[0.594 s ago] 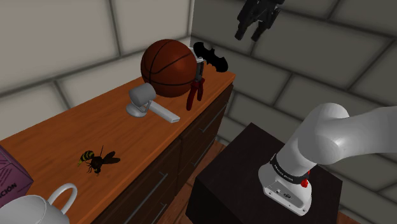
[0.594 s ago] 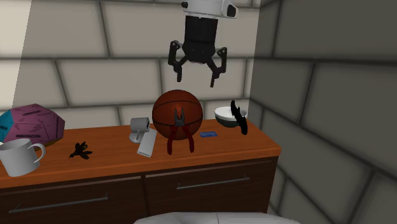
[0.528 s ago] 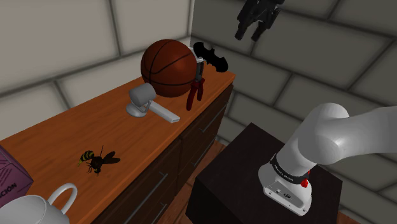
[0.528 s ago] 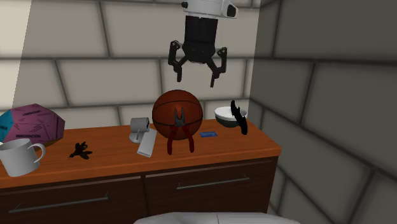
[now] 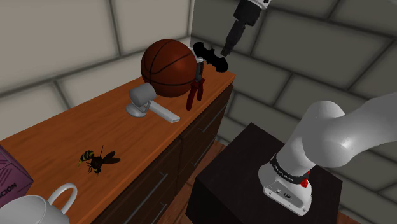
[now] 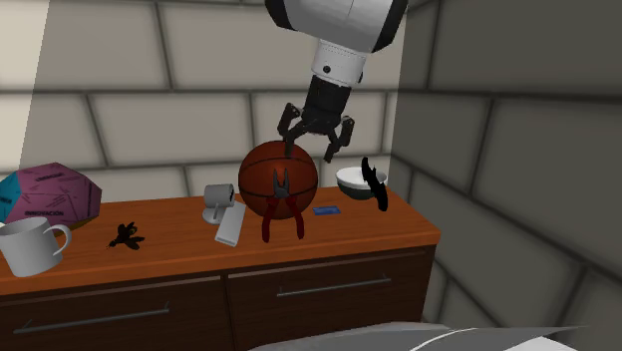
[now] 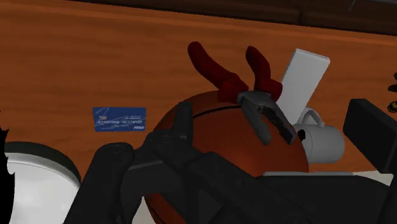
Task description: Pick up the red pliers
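Jaws held wide apart above basketball (image 6: 257,172), red pliers (image 6: 282,197) leant against it, white bowl (image 6: 349,179) seen at surface's (image 6: 179,249) right end beside black bat shape (image 6: 375,187), contents hidden, white mug (image 6: 30,246) at left

Dim, soft light; the back wall (image 6: 120,110) is brighter than the shaded side wall (image 6: 518,150).

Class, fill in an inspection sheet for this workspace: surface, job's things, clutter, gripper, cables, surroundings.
Surface: wooden dresser top, drawers beneath.
Job's things: red pliers propped against the basketball, handles down.
Clutter: wasp figure, black bat, white bowl, blue card, white mug, small grey cylinder on a round stand.
Gripper: open, in the air near the basketball, holding nothing.
Cables: nothing seen.
Surroundings: grey block walls; arm on a dark stand.
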